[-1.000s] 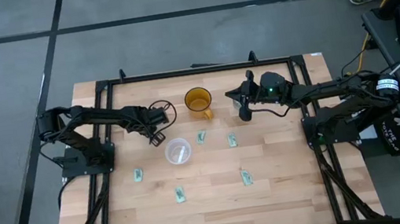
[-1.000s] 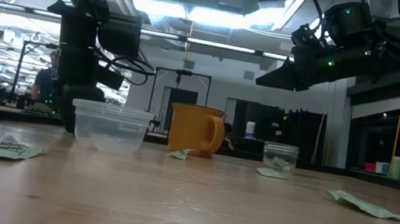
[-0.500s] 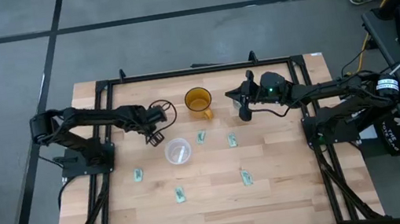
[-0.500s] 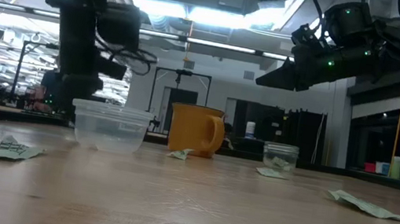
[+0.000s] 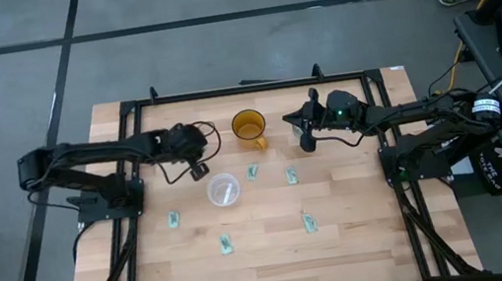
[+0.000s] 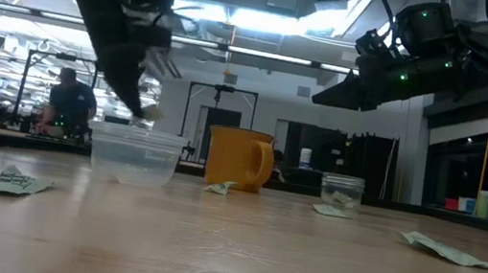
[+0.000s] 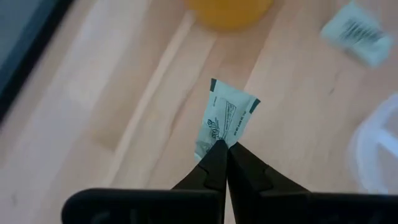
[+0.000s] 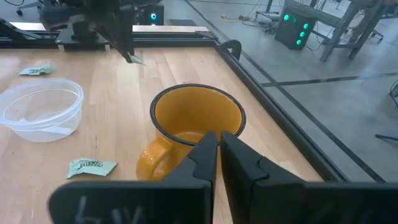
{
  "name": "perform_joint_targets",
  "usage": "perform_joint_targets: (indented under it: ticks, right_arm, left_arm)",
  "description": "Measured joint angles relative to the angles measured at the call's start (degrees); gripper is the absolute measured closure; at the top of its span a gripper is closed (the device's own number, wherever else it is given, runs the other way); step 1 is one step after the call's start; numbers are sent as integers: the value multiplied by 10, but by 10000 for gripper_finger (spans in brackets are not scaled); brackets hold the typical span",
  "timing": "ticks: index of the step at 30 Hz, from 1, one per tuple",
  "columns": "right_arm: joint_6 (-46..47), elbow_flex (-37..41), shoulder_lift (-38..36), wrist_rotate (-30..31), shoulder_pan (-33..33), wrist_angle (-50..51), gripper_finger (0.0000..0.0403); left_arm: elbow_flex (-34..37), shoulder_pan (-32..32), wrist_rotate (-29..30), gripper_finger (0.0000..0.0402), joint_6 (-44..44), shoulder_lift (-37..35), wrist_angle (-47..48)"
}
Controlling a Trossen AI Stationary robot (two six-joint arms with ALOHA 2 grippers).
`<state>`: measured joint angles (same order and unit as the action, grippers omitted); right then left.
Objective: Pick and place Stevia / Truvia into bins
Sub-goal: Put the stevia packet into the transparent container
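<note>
Paper packet [image 7: 225,119], flat rectangle, pinched in left hand [image 7: 221,147].

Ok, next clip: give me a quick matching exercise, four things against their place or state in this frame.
Things:
1. left gripper
2. right gripper
3. amber mug
4. wide clear cup

States:
A. holding a thin white strip, on the table near its middle
B. jaws shut on a sweetener packet, raised off the table
C. jaws shut on nothing, parked just right of the mug
D. upright at the far side, between the two grippers

Pairs: 1-B, 2-C, 3-D, 4-A
</note>
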<state>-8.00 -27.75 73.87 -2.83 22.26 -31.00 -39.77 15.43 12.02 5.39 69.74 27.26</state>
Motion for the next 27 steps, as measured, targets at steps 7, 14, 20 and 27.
perform_joint_targets:
  ticks: [7, 14, 20, 27]
  right_arm:
    - [0, 0, 0, 0, 0, 0, 377]
    - [0, 0, 0, 0, 0, 0, 377]
    - [0, 0, 0, 0, 0, 0, 377]
    - [3, 0, 0, 0, 0, 0, 377]
  left_arm:
    - [6, 0, -56, 400, -78, -40, -71]
    - [99, 0, -149, 400, -127, -78, -270]
    - [163, 0, -220, 400, -140, -110, -360]
    - [192, 0, -238, 400, -117, -133, -392]
